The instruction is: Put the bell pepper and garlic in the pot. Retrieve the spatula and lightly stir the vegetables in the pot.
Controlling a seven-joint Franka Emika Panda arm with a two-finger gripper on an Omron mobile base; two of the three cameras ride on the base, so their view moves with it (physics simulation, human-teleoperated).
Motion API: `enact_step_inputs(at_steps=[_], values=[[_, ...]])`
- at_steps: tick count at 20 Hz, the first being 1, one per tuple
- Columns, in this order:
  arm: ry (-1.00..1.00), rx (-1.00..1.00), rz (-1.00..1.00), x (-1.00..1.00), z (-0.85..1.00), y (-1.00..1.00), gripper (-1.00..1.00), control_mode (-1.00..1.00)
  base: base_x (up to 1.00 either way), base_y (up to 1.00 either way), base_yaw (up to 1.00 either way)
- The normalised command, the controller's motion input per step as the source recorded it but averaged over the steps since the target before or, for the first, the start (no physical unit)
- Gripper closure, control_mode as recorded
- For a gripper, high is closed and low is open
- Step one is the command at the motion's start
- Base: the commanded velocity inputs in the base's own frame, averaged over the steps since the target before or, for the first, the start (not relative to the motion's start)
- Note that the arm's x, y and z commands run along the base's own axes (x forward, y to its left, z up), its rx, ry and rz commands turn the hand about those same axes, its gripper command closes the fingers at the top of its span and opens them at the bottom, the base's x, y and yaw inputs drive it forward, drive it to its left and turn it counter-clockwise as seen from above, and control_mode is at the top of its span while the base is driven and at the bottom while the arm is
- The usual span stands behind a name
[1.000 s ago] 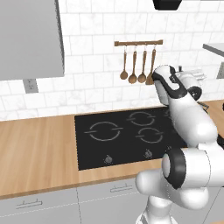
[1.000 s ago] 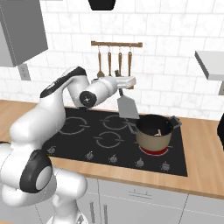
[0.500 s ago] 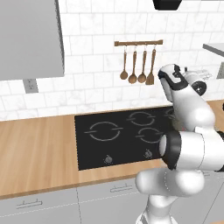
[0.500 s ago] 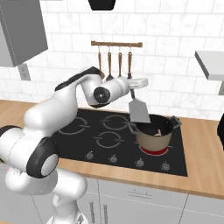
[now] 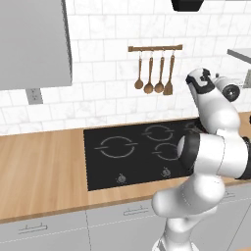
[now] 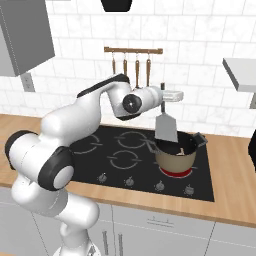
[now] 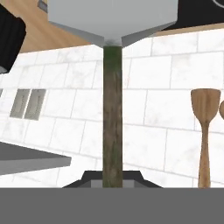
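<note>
Gripper [image 6: 162, 101] clamps spatula [image 6: 165, 127]; blade overlaps pot [image 6: 176, 156] rim.

White Franka Panda arm [image 6: 75, 120] with dark joints

The arm is built of smooth, glossy white rounded links, thick as bulging tubes, joined by black bands and collars. A round dark cap with a small pale centre marks the wrist joint in the right base view. The gripper [image 6: 168, 95] is a pale grey-white block; its finger tips [image 7: 89, 178] are small and dark.
</note>
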Motion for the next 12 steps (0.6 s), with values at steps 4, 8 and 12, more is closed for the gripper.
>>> enact_step_inputs(at_steps=[4,8,12], values=[[0.00,0.11,0.00,0.18,-0.14,-0.33,1.00,-1.00,0.00,0.00,0.00],[0.00,0.07,0.00,0.06,-0.18,-0.37,1.00,-1.00,0.00,0.00,0.00],[0.00,0.02,0.00,0.00,-0.31,-0.37,1.00,-1.00,0.00,0.00,0.00]])
